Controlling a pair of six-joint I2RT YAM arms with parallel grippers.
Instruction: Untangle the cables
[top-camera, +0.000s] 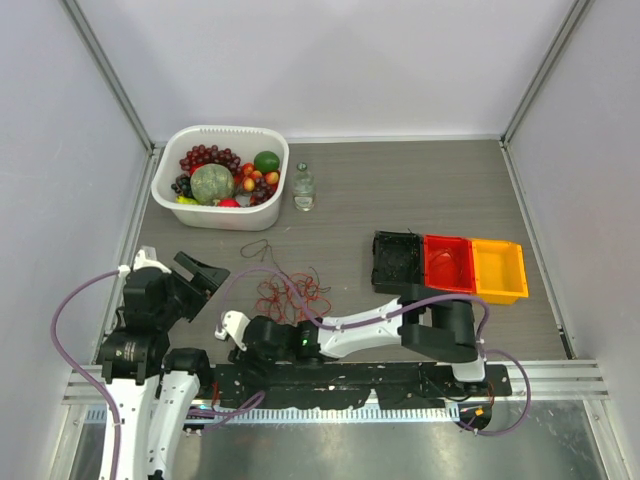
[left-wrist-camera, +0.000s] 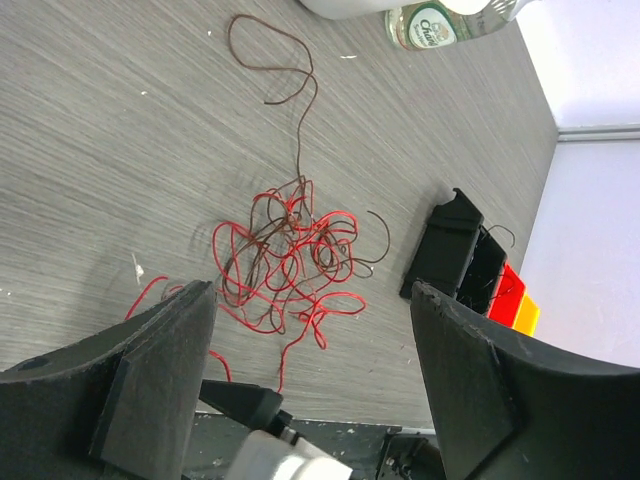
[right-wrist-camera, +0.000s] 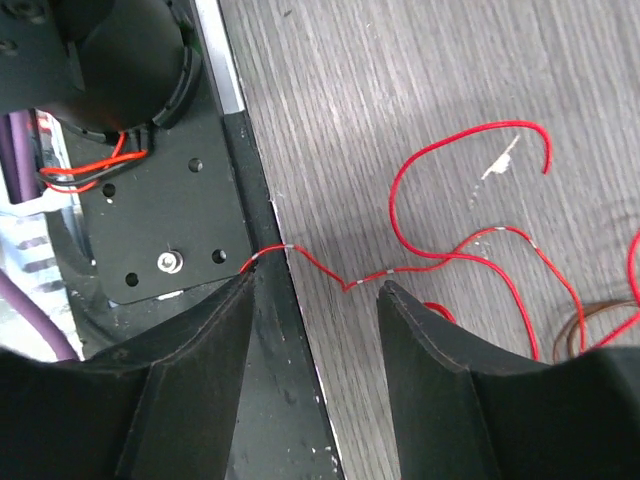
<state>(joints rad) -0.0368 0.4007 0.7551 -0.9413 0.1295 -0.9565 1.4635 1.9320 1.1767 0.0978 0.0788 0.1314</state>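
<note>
The cables (top-camera: 290, 295) are a loose clump of thin red and dark brown wires lying on the grey table in front of the arms. One brown strand (top-camera: 262, 248) trails toward the back. In the left wrist view the cables (left-wrist-camera: 290, 260) lie just beyond my left gripper (left-wrist-camera: 312, 292), which is open and holds nothing. My left gripper (top-camera: 205, 278) hangs to the left of the clump. My right gripper (top-camera: 232, 330) sits low at the table's near edge, open. A red wire (right-wrist-camera: 400, 268) runs across just past its fingertips (right-wrist-camera: 392, 300), with its end at the black base plate (right-wrist-camera: 170, 200).
A white basket (top-camera: 165, 175) of fruit stands at the back left, with a small glass bottle (top-camera: 303, 188) beside it. Black (top-camera: 397, 262), red (top-camera: 448, 262) and orange (top-camera: 498, 268) bins sit in a row at the right. Grey walls close in the table on three sides.
</note>
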